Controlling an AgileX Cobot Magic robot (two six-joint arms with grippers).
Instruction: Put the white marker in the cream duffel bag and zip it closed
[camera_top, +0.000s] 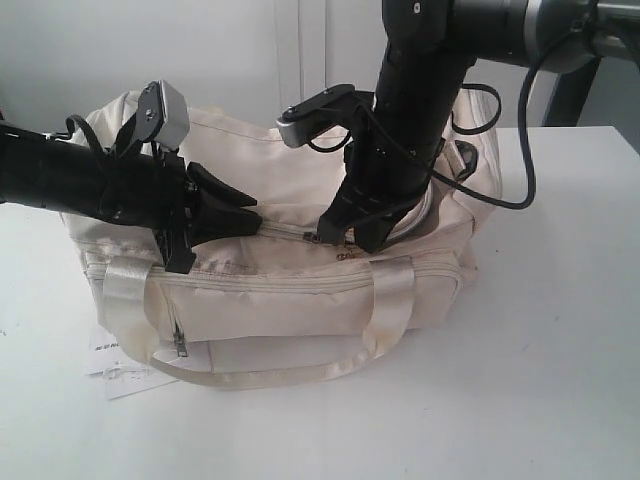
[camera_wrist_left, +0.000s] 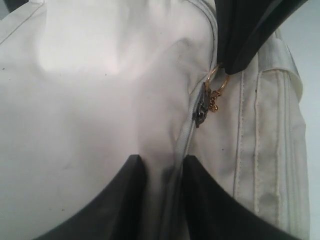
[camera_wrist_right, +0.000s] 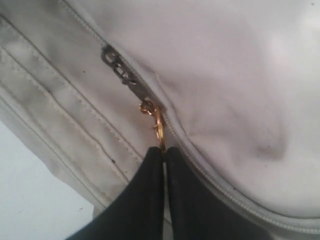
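White table (camera_top: 560, 350) bears one cream duffel bag (camera_top: 300, 300), pinched by two grippers (camera_top: 240, 222) (camera_top: 347, 238).

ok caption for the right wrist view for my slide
Right jaws shut on the gold clasp of the cream duffel bag

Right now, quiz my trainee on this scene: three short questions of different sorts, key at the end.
1. True or false: the left end effector and the right end effector both hover clear of the cream duffel bag.
2. Pick one. The right end effector is: A) shut on the gold clasp; B) wide open; C) out of every view.
3. Fill in: the left end effector pinches a fold of the bag's ____.

Key: 1 false; 2 A; 3 fabric.
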